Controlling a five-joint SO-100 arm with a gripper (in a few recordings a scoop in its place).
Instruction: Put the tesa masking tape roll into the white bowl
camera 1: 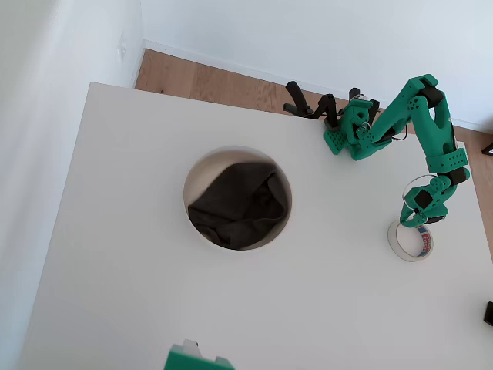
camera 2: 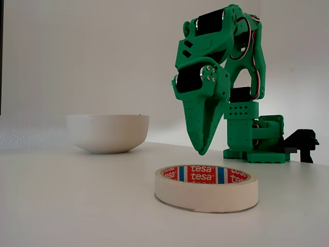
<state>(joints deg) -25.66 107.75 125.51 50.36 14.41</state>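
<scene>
**Overhead view: end effector poised over tape roll near the counter's right edge**

Overhead view showed the white counter (camera 1: 115, 293) with the white bowl (camera 1: 199, 171) near its middle, a dark grey cloth (camera 1: 239, 204) bunched inside it. The tesa masking tape roll (camera 1: 398, 243) lay flat at about 3 o'clock from the bowl, well apart from it and near the counter's right edge. Bare counter lay between roll and bowl. The green arm (camera 1: 431, 131) reached from its base at the counter's far edge, at about 2 o'clock from the bowl, and the end effector (camera 1: 422, 220) sat at the roll's 12 o'clock rim.

In the fixed view the end effector (camera 2: 201, 150) pointed downward with its fingers pressed together to a single tip, clenched on nothing. The tip hung above the tape roll (camera 2: 205, 196), clear of it, behind its far rim. The roll rested flat on the counter (camera 2: 61, 206), its red-and-blue label visible on the inner core. The bowl (camera 2: 108, 133) stood at about 10 o'clock from the roll, with open surface between them.
</scene>
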